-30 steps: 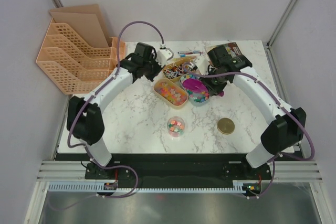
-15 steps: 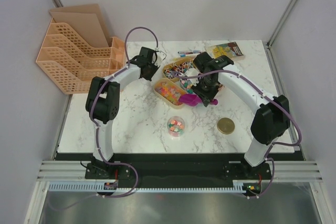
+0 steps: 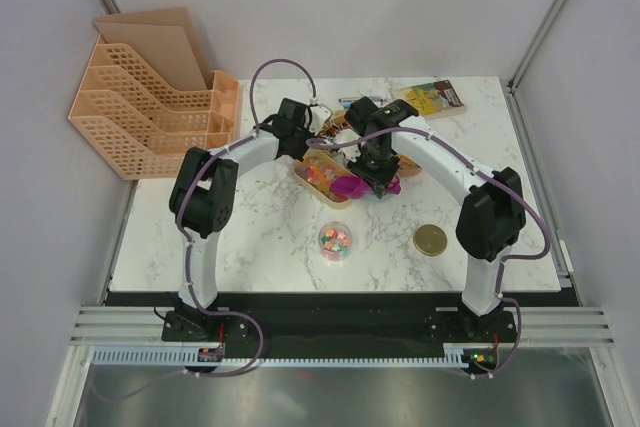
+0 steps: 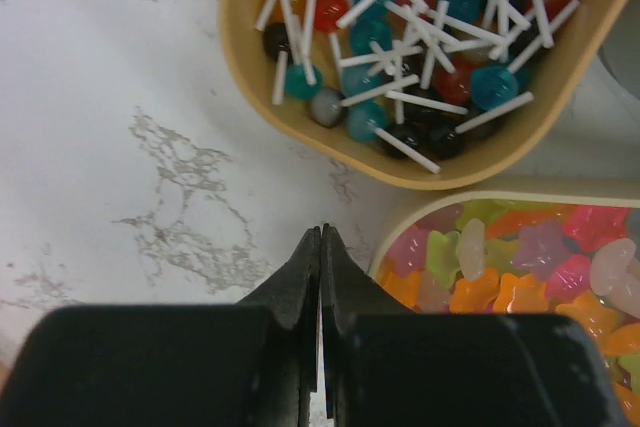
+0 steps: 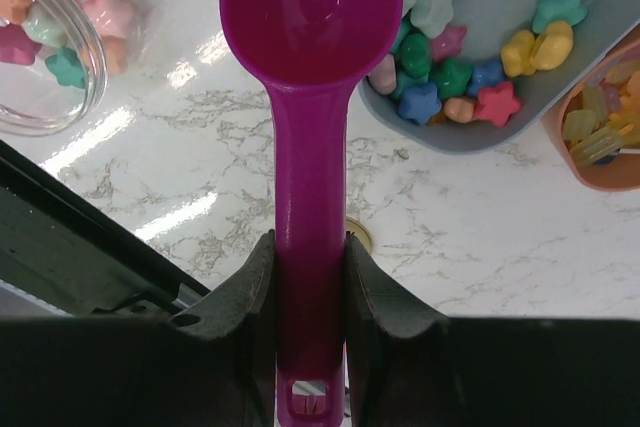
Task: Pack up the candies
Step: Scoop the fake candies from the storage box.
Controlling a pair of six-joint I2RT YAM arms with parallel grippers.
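Note:
Candies fill three trays: lollipops in a tan tray (image 4: 300,127), gummies (image 4: 520,257) in an orange tray (image 3: 325,177), star shapes (image 5: 470,67) in a grey tray (image 5: 440,137). A small clear jar (image 3: 335,240) (image 5: 40,57) holds several pastel candies. My right gripper (image 5: 310,247) (image 3: 368,179) is shut on the handle of a magenta scoop (image 5: 305,7) (image 3: 350,187), whose bowl hangs between the grey tray and the jar and shows no candy. My left gripper (image 4: 321,237) (image 3: 305,142) is shut and empty, low over the marble beside the gummy tray's rim.
A gold lid (image 3: 431,240) lies right of the jar. An orange file rack (image 3: 150,97) stands at the back left. Coloured pens (image 3: 350,102) and a flat packet (image 3: 432,97) lie along the far edge. The two arms crowd the trays.
My right gripper has carried the scoop left and nearer, off the grey tray towards the jar. My left gripper has come down beside the trays. Both grips are unchanged.

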